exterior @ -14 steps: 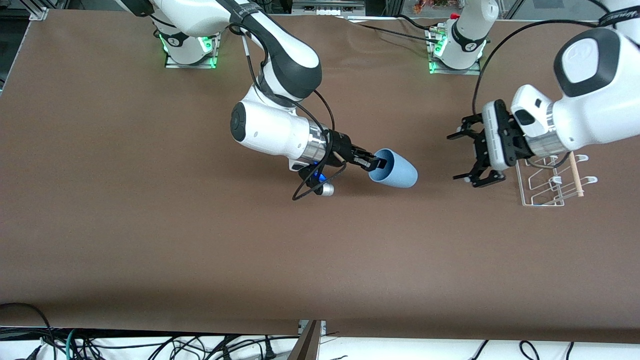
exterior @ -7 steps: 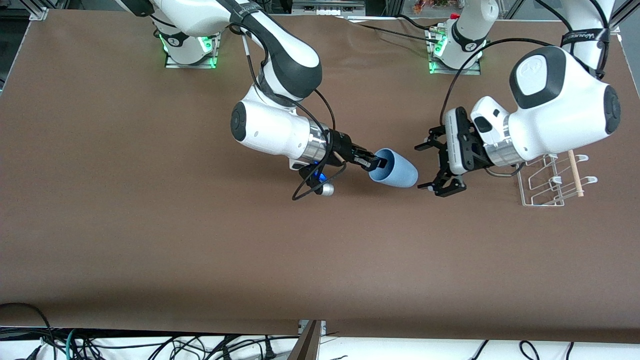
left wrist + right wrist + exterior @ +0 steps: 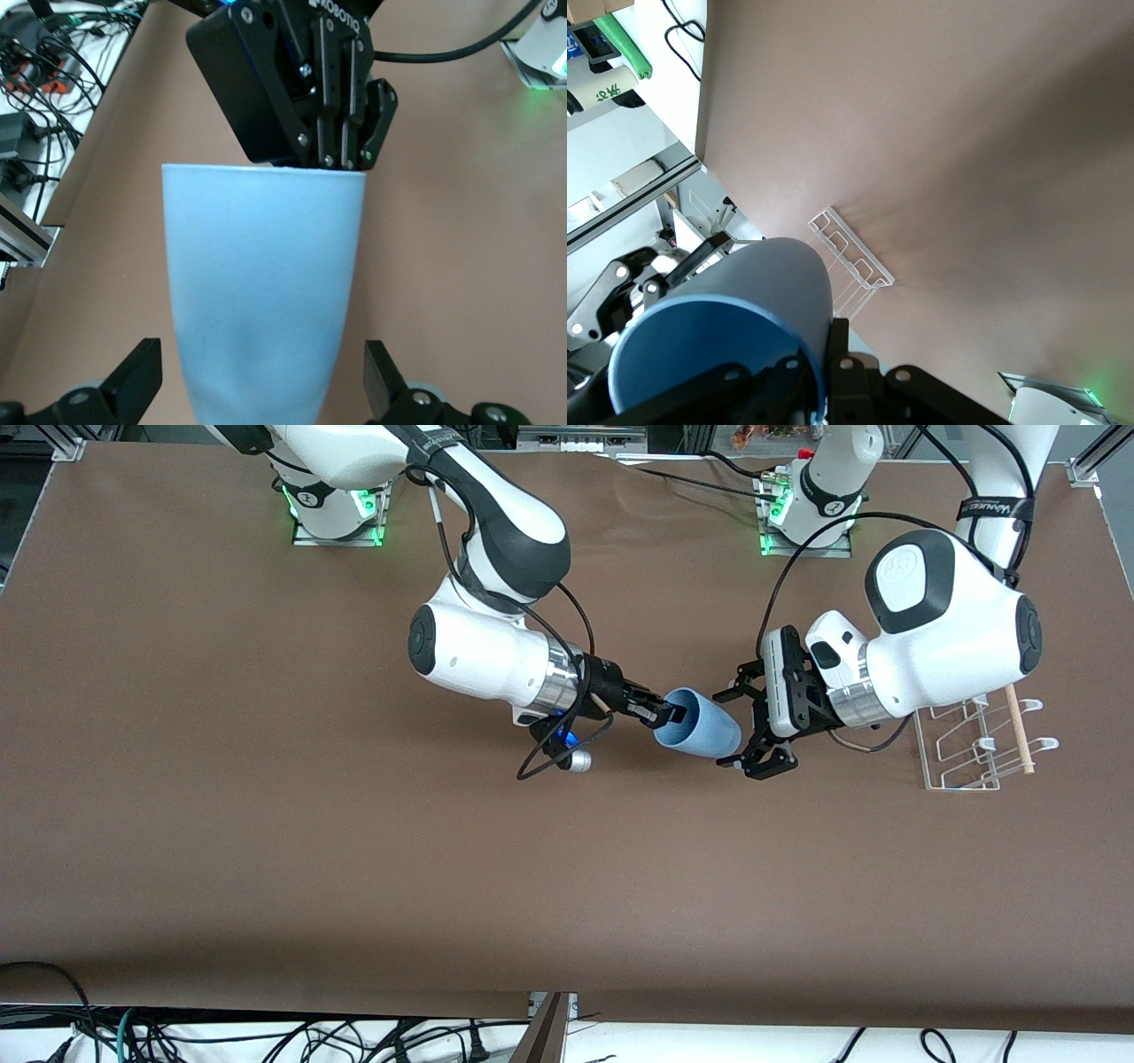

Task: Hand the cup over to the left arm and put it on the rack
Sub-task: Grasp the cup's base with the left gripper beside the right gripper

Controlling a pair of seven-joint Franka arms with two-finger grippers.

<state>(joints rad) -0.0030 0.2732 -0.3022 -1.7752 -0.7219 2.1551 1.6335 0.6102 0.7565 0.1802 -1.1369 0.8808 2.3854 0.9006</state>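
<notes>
Front view, right tool [image 3: 666, 713] pinching cup [image 3: 704, 728] rim, left tool [image 3: 742, 724] spread around base

A robot lab is shown. Two white robot arms [image 3: 496, 629] are bolted to a table [image 3: 266, 824] that is covered with a plain brown sheet, and green lights [image 3: 376, 514] can be seen at their bases. Metal frame bars [image 3: 62, 443] are seen at the corners. Many loose cables [image 3: 266, 1036] are piled below the table's near edge. A blue cup and a white wire dish rack are the home things seen.
</notes>
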